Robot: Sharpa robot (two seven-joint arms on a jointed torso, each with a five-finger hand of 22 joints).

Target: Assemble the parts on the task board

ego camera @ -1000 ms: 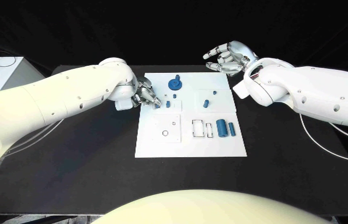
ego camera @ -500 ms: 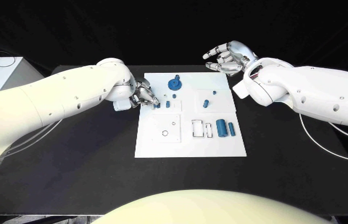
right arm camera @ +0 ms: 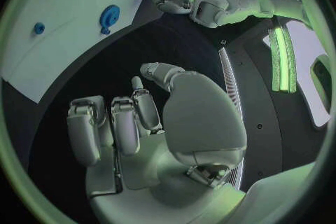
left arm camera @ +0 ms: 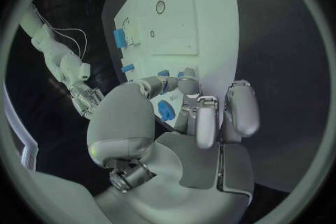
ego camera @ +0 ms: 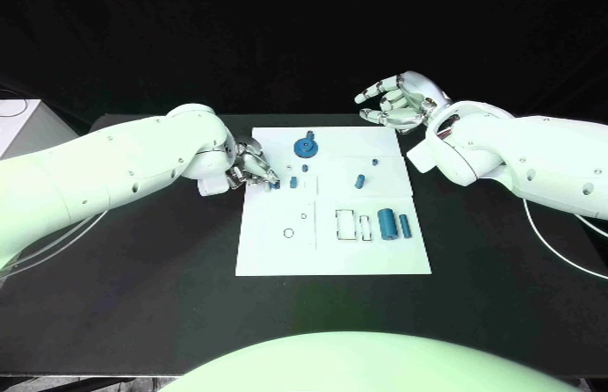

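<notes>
**A:** White task board [ego camera: 332,260] sits mid-counter [ego camera: 126,304], most blue parts w/in it. What's the left hand [ego camera: 251,169] doing?

**B:** It's down at the board's left edge, fingers bunched over a small blue peg [ego camera: 278,184]. Wrist view shows fingertips [left arm camera: 187,85] right at that peg, touching or nearly so. Can't tell if it's actually pinched yet; the grip isn't clear from either view.

**A:** And the right hand [ego camera: 401,99]?

**B:** Off the board, up past its far right corner, fingers curled in, holding nothing.

**A:** So which step?

**B:** Looks like the peg step on the left side: picking or seating that small peg. Blue gear [ego camera: 306,146] stands near the far edge. Two cylinders [ego camera: 394,225] lie by the rectangular slots [ego camera: 344,224] near the middle-right. A round hole [ego camera: 289,232] in the near-left panel is open.

**A:** Next move?

**B:** I'd say a firm pinch on the peg, keep it upright, then line it over its hole before pressing. Small part, easy to tip or drop, so go slow. Right hand prob. waits its turn.
</notes>
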